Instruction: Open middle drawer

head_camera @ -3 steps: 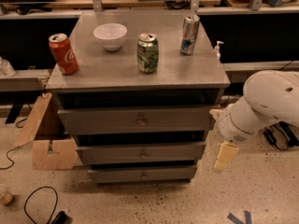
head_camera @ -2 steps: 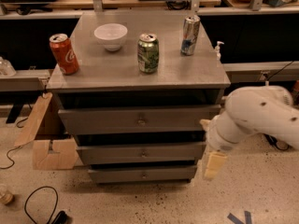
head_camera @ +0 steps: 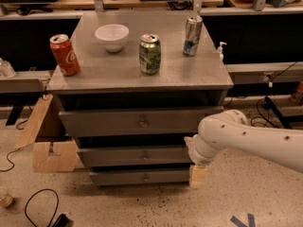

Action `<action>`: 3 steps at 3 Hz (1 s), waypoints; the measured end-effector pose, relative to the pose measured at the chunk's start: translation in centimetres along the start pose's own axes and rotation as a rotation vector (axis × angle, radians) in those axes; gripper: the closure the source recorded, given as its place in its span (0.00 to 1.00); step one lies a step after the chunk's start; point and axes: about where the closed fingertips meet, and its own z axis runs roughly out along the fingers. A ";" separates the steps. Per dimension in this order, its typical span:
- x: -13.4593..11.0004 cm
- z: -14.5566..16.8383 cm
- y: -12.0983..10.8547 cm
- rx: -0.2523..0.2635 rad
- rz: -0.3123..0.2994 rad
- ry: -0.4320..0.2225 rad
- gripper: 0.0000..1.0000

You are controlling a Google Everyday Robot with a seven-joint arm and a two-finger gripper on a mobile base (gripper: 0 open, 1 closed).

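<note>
Up top, we are seeing a red can [head_camera: 64,55], white bowl [head_camera: 111,36], green can [head_camera: 149,54] and silver can [head_camera: 192,36] on the bench [head_camera: 109,72]. Our arm [head_camera: 255,138] is bending low, its hand [head_camera: 198,175] pointing down just below the right end of the middle drawer [head_camera: 118,156]; it is open and empty.

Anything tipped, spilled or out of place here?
Nothing spilled: red can, green can, silver can and bowl stand upright on the cabinet. Only oddity: the gripper hangs by the bottom drawer's right end, away from the middle drawer's knob.
</note>
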 end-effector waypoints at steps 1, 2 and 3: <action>0.8 7.0 -1.0 -0.030 -0.065 0.041 0.00; 0.8 7.0 -1.0 -0.030 -0.065 0.041 0.00; 1.2 7.6 -1.6 -0.027 -0.064 0.085 0.00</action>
